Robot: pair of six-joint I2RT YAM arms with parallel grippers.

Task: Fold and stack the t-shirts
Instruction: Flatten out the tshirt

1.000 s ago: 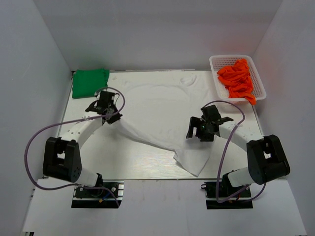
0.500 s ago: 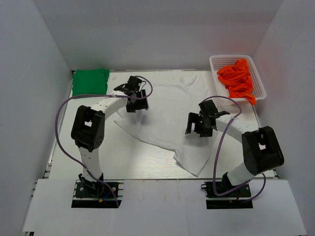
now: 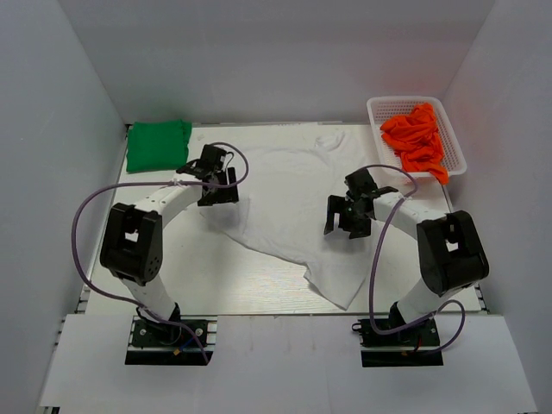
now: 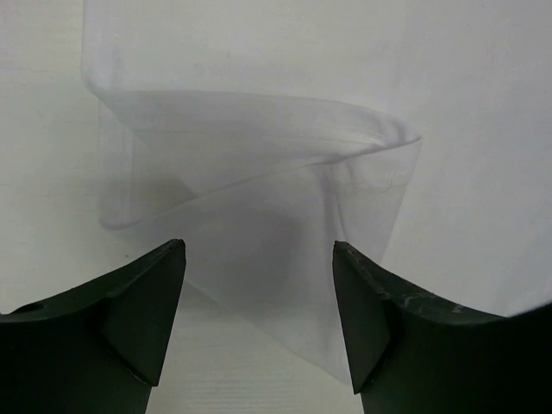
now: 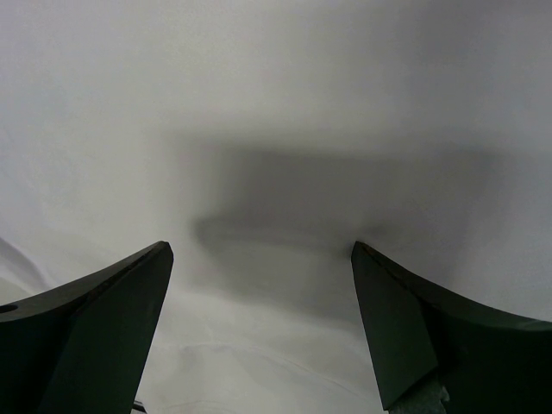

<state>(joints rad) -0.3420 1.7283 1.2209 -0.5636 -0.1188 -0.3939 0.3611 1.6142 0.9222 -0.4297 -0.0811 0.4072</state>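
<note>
Across the middle of the table: white t-shirt, spread out and rumpled, collar toward the far edge, one corner reaching the near edge right of centre. At the far left corner: green t-shirt, folded into a compact pile, just beside the white cloth; cannot tell whether touching.

Over the left border of the white t-shirt: left gripper. Hangs with fingers spread apart, clamps nothing. In the left wrist view, looks down on a loose doubled-over flap of the white cloth lying beyond and between the fingers, with bare table on the left.

Over the right half of the same shirt: right gripper. Hangs with fingers wide apart, clamps nothing. In the right wrist view, shows smooth white cloth under a soft shadow; cannot tell whether the tips touch the fabric.

At the far right corner, apart from the shirt: white lattice basket. Holds a heap of bright orange cloth pieces.
</note>
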